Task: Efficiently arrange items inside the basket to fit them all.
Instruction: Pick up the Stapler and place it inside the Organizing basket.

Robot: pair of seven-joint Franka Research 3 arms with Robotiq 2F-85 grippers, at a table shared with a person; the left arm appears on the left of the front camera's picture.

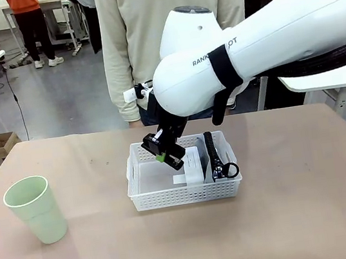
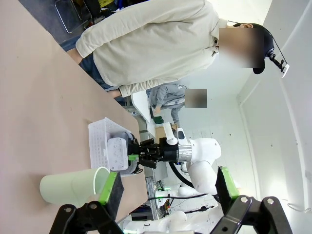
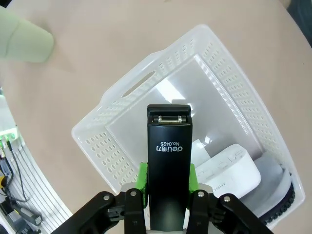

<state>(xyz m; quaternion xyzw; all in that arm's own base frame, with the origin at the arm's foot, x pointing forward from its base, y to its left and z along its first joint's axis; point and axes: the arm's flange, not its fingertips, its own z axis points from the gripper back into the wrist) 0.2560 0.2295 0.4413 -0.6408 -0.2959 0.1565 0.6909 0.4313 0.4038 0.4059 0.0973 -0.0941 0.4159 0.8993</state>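
My right gripper (image 1: pixel 163 153) hangs over the left half of the white perforated basket (image 1: pixel 145 197), shut on a small black slab (image 3: pixel 168 156) printed "deli No.0425". Green pads (image 3: pixel 142 179) clamp its sides, and the slab points down at the bare basket floor (image 3: pixel 161 109). In the basket's right half a white rectangular box (image 1: pixel 194 164) stands on edge, with the grey pouch and its black zipper (image 1: pixel 218 159) beside it. A pale green cup (image 1: pixel 36 209) stands upright on the table at the far left, outside the basket. My left gripper (image 2: pixel 168 195) is open and holds nothing, with the cup (image 2: pixel 73 185) near one fingertip.
A person in a cream sweater (image 1: pixel 146 36) stands at the far edge right behind the basket. The brown tabletop (image 1: pixel 303 214) stretches bare to the right and in front. A white side table (image 1: pixel 328 80) sits at the back right.
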